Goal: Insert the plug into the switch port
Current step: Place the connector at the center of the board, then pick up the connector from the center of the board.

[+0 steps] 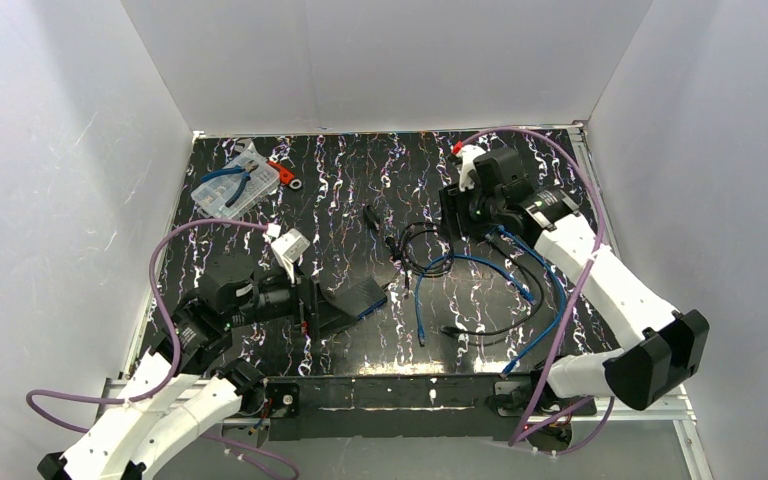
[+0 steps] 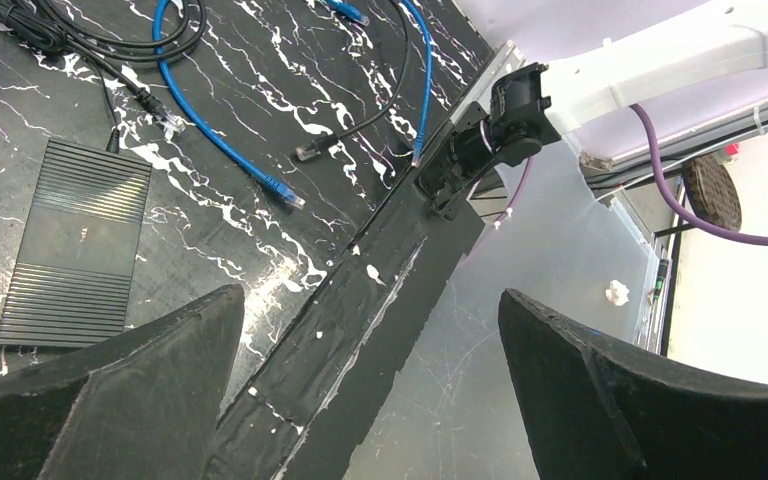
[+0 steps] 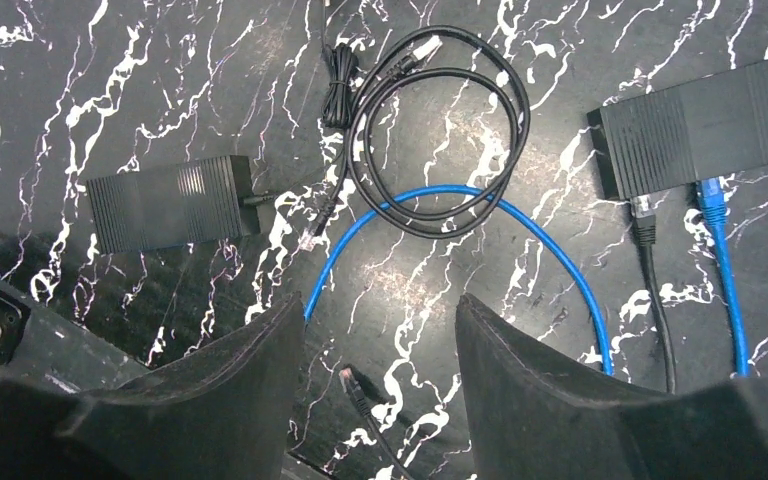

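The black switch [image 3: 705, 125] lies on the marbled table, also seen as the switch [image 1: 360, 297] and the ribbed switch [image 2: 75, 245]. A black plug [image 3: 644, 225] and a blue plug [image 3: 710, 200] sit in its ports. Another black plug [image 3: 352, 380] lies loose on the table, below the gap of my right gripper [image 3: 380, 305], which is open and touches nothing. My right gripper [image 1: 457, 215] hovers just right of centre. My left gripper [image 2: 370, 295] is wide open and empty over the table's near edge, with the left gripper [image 1: 310, 305] just left of the black power brick.
A black power brick [image 3: 170, 203] lies near a coiled black cable [image 3: 440, 140]. A loose blue cable [image 1: 450, 262] ends in a free blue plug [image 2: 285, 192] beside a free black plug [image 2: 305, 152]. A clear box with pliers [image 1: 232, 185] stands far left. White walls enclose the table.
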Available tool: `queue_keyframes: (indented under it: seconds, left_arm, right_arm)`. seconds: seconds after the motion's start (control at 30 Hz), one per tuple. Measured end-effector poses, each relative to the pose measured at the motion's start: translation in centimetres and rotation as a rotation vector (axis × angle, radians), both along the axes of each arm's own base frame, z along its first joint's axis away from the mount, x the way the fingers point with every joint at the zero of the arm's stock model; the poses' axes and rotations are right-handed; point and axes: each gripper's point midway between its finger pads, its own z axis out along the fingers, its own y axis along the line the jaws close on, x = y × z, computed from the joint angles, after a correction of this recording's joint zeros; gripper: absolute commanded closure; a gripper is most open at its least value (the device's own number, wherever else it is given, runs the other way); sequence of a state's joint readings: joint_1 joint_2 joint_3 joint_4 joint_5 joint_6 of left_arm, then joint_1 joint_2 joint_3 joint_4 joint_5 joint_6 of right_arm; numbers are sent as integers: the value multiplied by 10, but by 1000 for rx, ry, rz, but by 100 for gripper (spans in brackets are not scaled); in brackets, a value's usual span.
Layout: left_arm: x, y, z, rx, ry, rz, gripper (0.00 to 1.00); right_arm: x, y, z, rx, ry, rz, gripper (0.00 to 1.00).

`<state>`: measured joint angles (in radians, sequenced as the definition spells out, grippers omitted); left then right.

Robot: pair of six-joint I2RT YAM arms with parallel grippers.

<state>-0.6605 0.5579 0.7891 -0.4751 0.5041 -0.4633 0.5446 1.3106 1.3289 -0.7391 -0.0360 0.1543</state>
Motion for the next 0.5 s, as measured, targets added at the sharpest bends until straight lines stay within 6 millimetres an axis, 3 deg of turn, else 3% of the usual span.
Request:
queue_keyframes:
  seconds: [0.13, 0.5]
  left_arm:
    - [2, -2, -2, 8, 10, 0, 2]
    - [5, -1, -8, 21, 18, 15, 2]
  right_arm:
    - [1, 10, -15, -10, 47, 12, 39]
    - [28, 40, -96, -59, 238, -66, 47]
